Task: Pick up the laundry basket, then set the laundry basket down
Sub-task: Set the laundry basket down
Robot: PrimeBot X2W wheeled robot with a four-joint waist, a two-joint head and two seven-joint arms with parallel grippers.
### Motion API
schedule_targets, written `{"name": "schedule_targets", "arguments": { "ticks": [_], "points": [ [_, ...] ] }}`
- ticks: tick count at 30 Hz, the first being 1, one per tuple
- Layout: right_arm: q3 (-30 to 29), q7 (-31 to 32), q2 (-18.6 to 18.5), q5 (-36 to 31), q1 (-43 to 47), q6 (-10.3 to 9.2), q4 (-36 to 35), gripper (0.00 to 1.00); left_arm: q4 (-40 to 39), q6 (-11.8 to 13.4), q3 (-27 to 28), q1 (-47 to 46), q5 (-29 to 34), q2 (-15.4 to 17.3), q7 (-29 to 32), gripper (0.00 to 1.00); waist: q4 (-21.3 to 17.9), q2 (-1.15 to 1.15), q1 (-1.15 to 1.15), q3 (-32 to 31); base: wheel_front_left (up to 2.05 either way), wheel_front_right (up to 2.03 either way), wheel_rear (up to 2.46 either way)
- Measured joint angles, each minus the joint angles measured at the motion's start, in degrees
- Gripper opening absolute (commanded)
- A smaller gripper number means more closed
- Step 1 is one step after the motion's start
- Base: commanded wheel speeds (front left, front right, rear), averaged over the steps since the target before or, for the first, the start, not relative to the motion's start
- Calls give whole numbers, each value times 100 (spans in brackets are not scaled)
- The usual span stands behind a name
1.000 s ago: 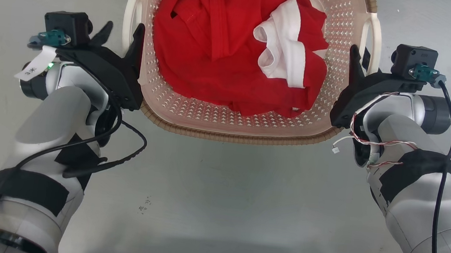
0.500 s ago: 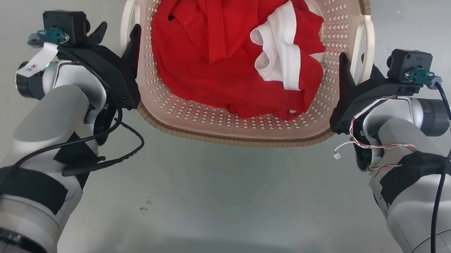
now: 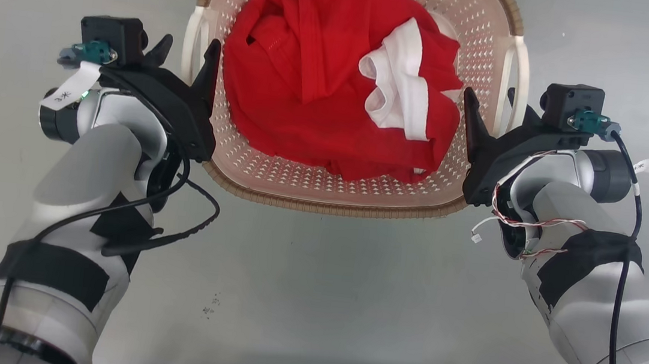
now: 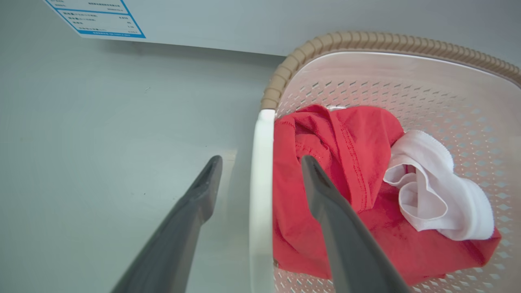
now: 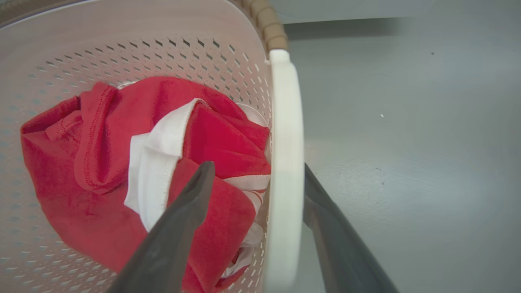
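Observation:
The laundry basket (image 3: 328,206) stands on the grey floor straight ahead, cream-pink with perforated walls and a brown woven-look rim (image 4: 366,40). A red garment (image 3: 310,84) and a white one (image 3: 401,87) lie inside. My left gripper (image 3: 187,53) is open and straddles the white left handle (image 4: 260,183), one finger inside the basket and one outside. On the other side my right gripper (image 3: 490,97) is open too, around the right handle (image 5: 287,142), its outer finger close against it.
Bare grey floor (image 3: 312,301) surrounds the basket on the near side and on both flanks. Beyond the basket stands a pale panel with a blue-bordered label (image 4: 97,16).
The basket now looks a little smaller and more of its far side has come into view. Both grippers have shifted inward with it, still astride the handles.

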Motion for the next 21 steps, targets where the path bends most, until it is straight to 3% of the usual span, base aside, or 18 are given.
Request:
{"name": "schedule_targets", "arguments": {
  "ticks": [21],
  "points": [
    [-53,-254,1,266,430,32,280,100,104,-7,1,808,-114,-35,-205,100,-16,0,-1,-1371,0,0,0]
  ]
}}
